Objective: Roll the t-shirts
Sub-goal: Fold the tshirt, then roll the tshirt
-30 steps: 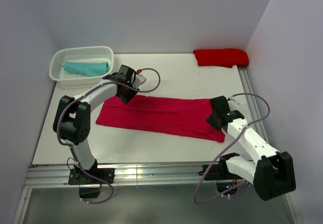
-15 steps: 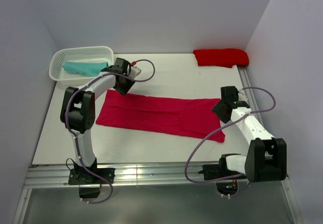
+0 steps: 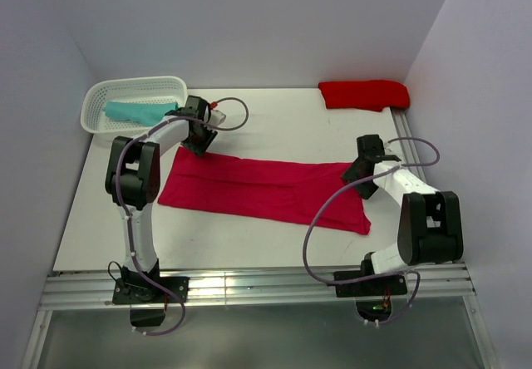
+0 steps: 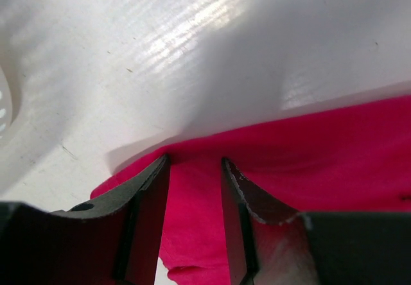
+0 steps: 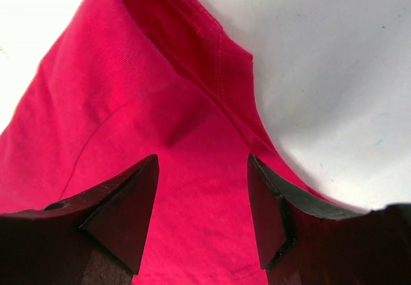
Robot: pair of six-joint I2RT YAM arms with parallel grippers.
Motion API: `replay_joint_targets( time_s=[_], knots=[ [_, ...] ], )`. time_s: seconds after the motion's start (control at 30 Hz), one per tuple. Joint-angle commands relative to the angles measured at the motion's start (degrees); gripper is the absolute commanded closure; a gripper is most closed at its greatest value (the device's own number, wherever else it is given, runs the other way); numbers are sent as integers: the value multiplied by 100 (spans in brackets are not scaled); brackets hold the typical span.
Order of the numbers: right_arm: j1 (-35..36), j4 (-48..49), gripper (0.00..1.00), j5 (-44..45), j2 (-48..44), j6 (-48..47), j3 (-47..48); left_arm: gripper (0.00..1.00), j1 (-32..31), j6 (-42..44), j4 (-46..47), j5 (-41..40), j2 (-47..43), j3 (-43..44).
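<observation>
A large raspberry-red t-shirt (image 3: 266, 190) lies flat on the white table as a long folded strip. My left gripper (image 3: 198, 139) is low over its far left corner. In the left wrist view (image 4: 194, 163) the jaws stand a little apart, with flat red cloth (image 4: 321, 156) showing between them. My right gripper (image 3: 360, 172) is over the far right corner. In the right wrist view (image 5: 202, 160) the jaws are wide apart above the shirt (image 5: 128, 92) and its hem. A teal bundle (image 3: 141, 113) lies in the basket. A scarlet bundle (image 3: 364, 95) lies at the back right.
A white lattice basket (image 3: 98, 95) stands at the back left, close behind my left gripper. Grey walls close in the table on three sides. A metal rail (image 3: 249, 286) runs along the near edge by the arm bases.
Both grippers have moved away from me: the left to the shirt's far left corner near the basket, the right from the near right part to the far right corner. The shirt lies as before.
</observation>
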Motion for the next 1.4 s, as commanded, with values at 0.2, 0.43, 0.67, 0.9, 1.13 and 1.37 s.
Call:
replay_joint_targets(
  time_s=[0.2, 0.43, 0.67, 0.9, 1.13, 1.37],
  knots=[
    [-499, -134, 34, 100, 257, -30, 47, 57, 129, -108, 36, -133, 210, 191],
    [-649, -144, 32, 74, 118, -189, -23, 56, 138, -116, 53, -36, 96, 103],
    [-701, -223, 18, -31, -428, -399, -32, 49, 138, -46, 1, 219, -159, 94],
    [-710, -223, 21, -260, -182, -593, -128, 50, 121, -46, -183, 500, -528, 235],
    [-666, -205, 30, -506, 249, -690, -146, 50, 7, -46, -403, 816, -1134, 323],
    [-447, -495, 71, -261, 600, -663, 117, 50, -20, -38, -641, 1124, -1881, 306]
  ],
)
